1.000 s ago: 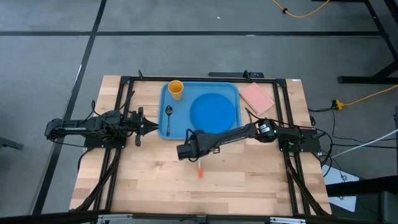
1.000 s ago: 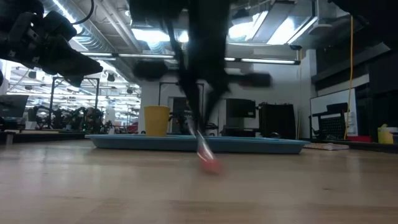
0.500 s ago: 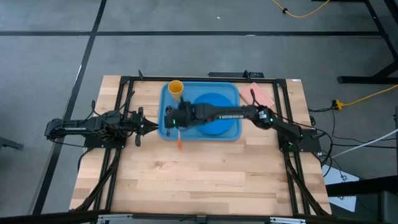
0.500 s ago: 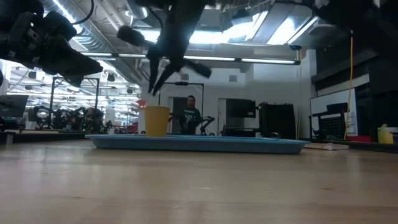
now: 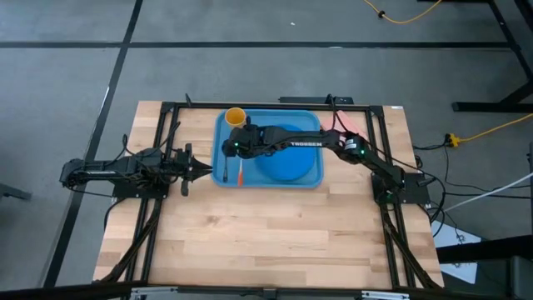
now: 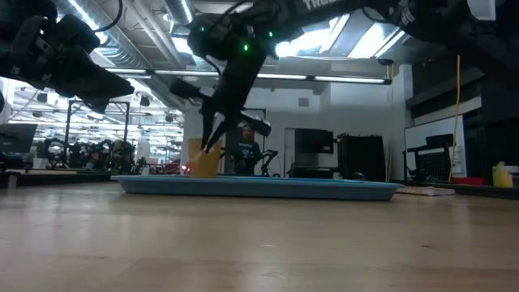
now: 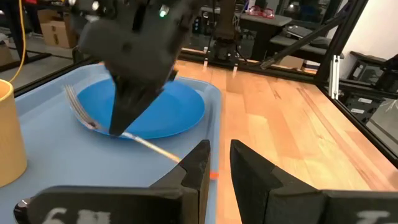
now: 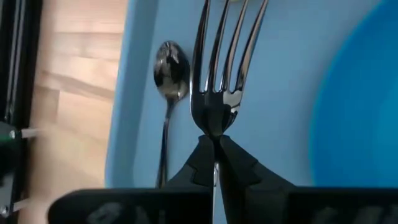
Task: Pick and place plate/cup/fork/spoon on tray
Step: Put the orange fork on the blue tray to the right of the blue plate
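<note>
The light-blue tray (image 5: 268, 179) lies at the table's far middle. On it rest the round blue plate (image 5: 290, 154), the yellow-orange cup (image 5: 236, 117) in the far left corner, and the dark spoon (image 5: 225, 162) along the left rim. My right gripper (image 5: 237, 150) hangs over the tray's left part between spoon and plate, shut on the fork (image 5: 240, 173), whose orange-red handle points to the near edge. My left gripper (image 5: 200, 169) waits left of the tray, slightly open and empty. My right gripper pinches the fork's metal neck (image 8: 214, 127), just below the tines (image 8: 227, 43), between its two fingertips. The fingers come from above, slanting toward the table's left, across the fork. The fork is tilted, handle end (image 6: 188, 168) lowest, close over the tray; whether it touches, I cannot tell.
A pink rectangular pad (image 5: 354, 125) lies right of the tray, partly under my right arm. Black frame rails (image 5: 166, 133) run along both table sides. Bare wood (image 5: 266, 242) fills the near half. A person (image 6: 246, 150) stands far back in the room.
My right gripper has carried the fork from the bare wood at the table's middle up and toward the far left, over the tray, then down between spoon and plate. The fork has been lifted clear of the table, its handle hanging toward the near edge.
</note>
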`<state>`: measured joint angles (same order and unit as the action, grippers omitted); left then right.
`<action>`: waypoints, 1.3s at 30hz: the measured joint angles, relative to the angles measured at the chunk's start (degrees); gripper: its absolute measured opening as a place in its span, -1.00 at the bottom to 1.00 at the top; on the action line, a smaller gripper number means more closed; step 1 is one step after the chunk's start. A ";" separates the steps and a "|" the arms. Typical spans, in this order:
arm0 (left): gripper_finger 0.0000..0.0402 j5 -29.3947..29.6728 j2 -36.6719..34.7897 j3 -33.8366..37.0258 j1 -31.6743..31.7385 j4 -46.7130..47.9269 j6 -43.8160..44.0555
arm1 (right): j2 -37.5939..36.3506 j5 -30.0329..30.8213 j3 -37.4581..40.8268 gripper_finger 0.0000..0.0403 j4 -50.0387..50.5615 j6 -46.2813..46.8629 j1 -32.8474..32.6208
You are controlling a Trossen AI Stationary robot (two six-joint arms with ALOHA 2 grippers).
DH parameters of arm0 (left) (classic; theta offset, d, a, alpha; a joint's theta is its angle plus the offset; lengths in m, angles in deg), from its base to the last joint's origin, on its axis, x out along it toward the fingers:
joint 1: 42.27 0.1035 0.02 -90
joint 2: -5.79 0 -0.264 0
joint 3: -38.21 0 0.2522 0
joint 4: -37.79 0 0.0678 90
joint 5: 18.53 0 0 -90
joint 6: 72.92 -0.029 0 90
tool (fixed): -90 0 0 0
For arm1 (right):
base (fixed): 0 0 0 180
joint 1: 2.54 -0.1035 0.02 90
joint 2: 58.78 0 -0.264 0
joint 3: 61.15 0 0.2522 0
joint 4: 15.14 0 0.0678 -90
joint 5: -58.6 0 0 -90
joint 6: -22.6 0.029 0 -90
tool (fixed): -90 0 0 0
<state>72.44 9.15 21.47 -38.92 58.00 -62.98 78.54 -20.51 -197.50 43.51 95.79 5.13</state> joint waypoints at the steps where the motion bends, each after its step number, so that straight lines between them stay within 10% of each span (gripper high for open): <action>1: -0.73 0.02 0.01 0.00 -0.01 0.01 0.01 | -0.04 0.02 1.33 -0.97 -1.72 -0.03 0.31; 39: -0.73 0.00 0.00 0.00 0.00 0.01 -0.01 | -0.15 -3.04 9.42 -0.77 -13.09 -3.24 3.64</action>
<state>72.44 9.15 21.47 -38.92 58.01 -62.99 78.39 -23.54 -188.07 30.42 92.55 8.77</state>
